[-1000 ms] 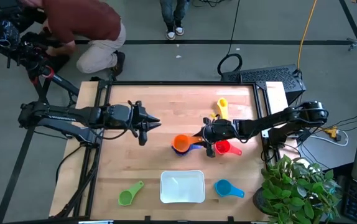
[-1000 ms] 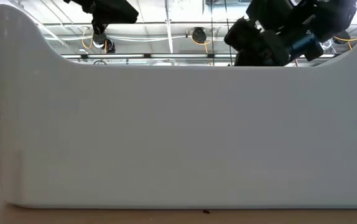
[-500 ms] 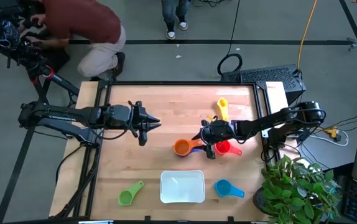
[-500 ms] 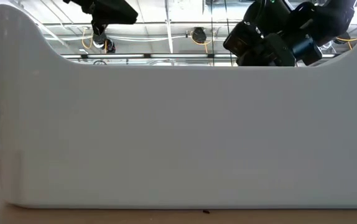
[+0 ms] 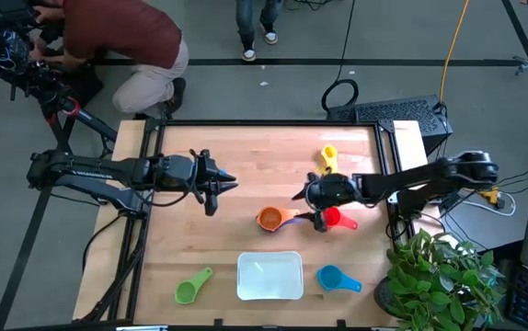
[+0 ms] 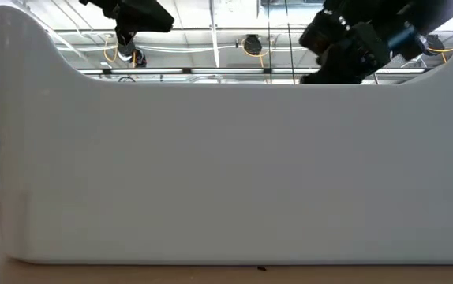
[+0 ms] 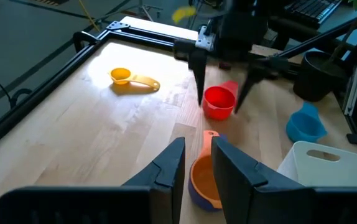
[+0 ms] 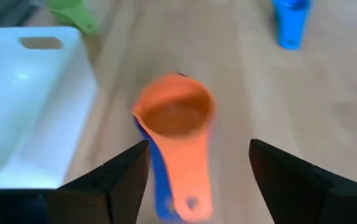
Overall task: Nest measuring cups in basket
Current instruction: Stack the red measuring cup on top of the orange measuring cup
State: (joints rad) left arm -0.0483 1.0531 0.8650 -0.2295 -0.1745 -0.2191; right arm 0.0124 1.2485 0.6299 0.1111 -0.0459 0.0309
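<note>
Nested cups (image 5: 269, 219) behind basket (image 5: 269, 276)

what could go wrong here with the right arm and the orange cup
The orange cup sits nested on a dark blue cup outside the basket; the open right gripper could grab one handle only and split the pair. The red cup right beside that gripper could get knocked.

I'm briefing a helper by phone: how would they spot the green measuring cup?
Start at the white basket at the near edge of the wooden table. The green measuring cup lies just beside it, toward the left arm's side. It is the only green scoop and lies alone.
</note>
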